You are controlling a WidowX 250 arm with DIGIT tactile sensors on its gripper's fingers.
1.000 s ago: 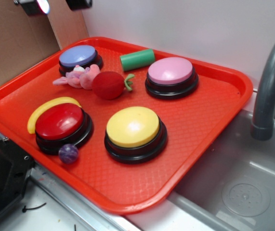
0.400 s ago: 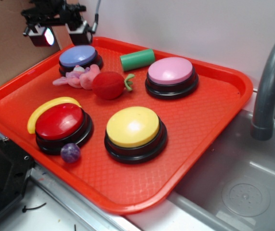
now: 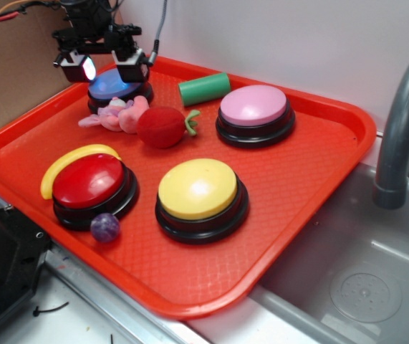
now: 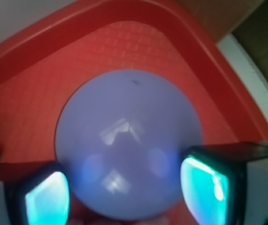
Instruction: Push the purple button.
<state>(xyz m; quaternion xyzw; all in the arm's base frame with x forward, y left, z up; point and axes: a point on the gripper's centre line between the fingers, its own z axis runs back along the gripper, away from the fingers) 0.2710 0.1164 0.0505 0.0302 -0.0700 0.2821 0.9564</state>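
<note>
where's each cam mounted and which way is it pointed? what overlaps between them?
Exterior: fixed off the tray's near corner, raised, looking down across the red tray toward the wall; shows the gripper and wrist above the purple button.
Wrist: on the arm, looking straight down between the fingers at the purple button.
Shared: the button, tray corner, fingers, and the green cylinder, a sliver at the wrist view's left edge.

1. The purple button (image 4: 126,140) has a smooth, glossy plastic dome catching soft reflections.
2. The red tray (image 3: 304,186) is plastic with a fine cross-hatched texture.
3. At 9 o'clock of the tray's centre, the pink toy (image 3: 118,115) looks like soft cloth.
4. The sink (image 3: 347,287) looks matt grey.
</note>
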